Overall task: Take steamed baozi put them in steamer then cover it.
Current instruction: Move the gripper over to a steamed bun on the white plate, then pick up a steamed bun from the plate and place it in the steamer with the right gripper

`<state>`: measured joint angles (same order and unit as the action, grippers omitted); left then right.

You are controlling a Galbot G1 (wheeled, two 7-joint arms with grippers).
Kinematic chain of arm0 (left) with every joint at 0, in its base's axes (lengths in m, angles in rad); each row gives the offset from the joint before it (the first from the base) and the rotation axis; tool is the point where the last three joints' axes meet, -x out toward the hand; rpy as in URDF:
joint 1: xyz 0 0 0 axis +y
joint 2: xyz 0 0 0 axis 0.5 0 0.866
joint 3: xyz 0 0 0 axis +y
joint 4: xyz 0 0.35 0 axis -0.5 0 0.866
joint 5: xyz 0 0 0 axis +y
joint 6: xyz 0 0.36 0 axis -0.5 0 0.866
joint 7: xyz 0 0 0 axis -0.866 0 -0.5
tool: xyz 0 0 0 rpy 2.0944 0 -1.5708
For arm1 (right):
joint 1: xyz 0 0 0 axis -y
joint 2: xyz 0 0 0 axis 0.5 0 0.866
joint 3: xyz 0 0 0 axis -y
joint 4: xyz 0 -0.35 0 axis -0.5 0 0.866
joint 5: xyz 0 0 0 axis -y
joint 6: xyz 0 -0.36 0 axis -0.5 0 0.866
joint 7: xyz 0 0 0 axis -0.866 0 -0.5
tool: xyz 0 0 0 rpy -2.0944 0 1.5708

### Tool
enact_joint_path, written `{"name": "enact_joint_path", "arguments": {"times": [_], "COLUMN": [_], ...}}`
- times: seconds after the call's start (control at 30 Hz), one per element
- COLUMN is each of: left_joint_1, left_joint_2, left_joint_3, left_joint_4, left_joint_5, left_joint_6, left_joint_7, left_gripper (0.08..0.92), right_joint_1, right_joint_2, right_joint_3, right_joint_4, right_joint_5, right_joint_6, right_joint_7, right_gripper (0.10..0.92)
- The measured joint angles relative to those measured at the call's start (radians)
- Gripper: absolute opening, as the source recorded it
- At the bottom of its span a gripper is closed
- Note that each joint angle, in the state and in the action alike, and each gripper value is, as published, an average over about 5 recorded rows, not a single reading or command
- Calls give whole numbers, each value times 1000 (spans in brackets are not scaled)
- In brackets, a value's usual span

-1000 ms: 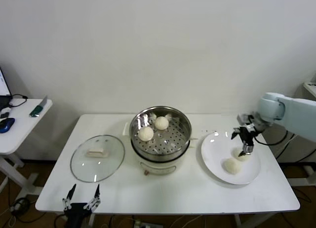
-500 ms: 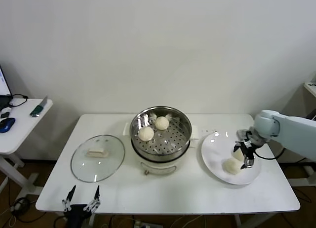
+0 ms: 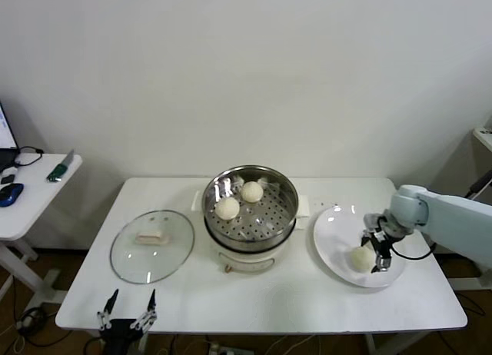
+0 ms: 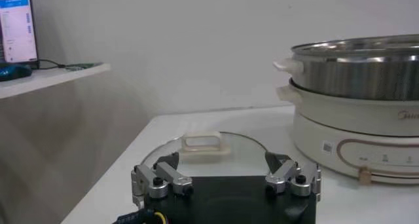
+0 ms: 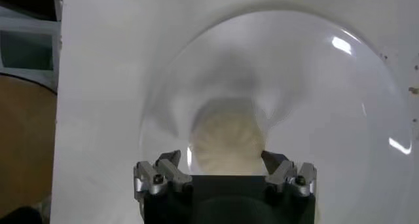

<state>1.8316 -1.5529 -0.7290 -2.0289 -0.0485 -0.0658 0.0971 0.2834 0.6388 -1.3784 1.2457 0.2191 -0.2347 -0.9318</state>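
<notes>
My right gripper [image 3: 374,247] is down over the flat white plate [image 3: 332,251] at the table's right side, fingers spread to full width. In the right wrist view a bun [image 5: 228,140] lies between the two finger pads [image 5: 167,169], dome-shaped, matte, slightly wrinkled dough. Can't tell whether the pads touch it; nothing is clamped or lifted. In the head view one smooth cream-white baozi [image 3: 360,257] is visible on the plate just beside the gripper; whether it is the same bun as in the wrist view I can't tell.

Steamer [image 3: 250,207]: round polished stainless basket w/ perforated floor, seated on a cream-white cooker base [image 4: 353,137], center of the white table [image 3: 192,293]. Two buns inside, toward the back-left of the basket: one [image 3: 227,208] near the left wall, one [image 3: 251,191] behind it, close together.

Cover [image 3: 151,246]: round clear glass lid, metal rim, cream rectangular handle in the middle, lying flat on the table just left of the steamer, apart from it.

My left gripper [image 3: 127,309] is parked low at the table's front-left edge, near the lid, fingers wide apart, holding nothing.

Side desk [image 3: 31,194] at far left carries a monitor, cable and small items.
</notes>
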Motion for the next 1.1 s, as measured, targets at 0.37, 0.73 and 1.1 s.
{"name": "enact_joint_path", "arguments": {"times": [0.37, 0.73, 1.1], "left_joint_1": [0, -3, -10], "left_joint_2": [0, -2, -2], "left_joint_3": [1, 2, 3], "left_joint_4": [-1, 3, 7], "left_joint_5": [1, 0, -1], "left_joint_6": [-1, -3, 1], "left_joint_7": [-1, -2, -1], "left_gripper": [823, 823, 823], "right_joint_1": [-14, -17, 41], "right_joint_2": [13, 20, 17], "right_joint_3": [21, 21, -6], "right_joint_4": [-13, -19, -7], "right_joint_5": [-23, -37, -50], "right_joint_6": [8, 24, 74], "right_joint_7": [3, -16, -57], "right_gripper": [794, 661, 645]}}
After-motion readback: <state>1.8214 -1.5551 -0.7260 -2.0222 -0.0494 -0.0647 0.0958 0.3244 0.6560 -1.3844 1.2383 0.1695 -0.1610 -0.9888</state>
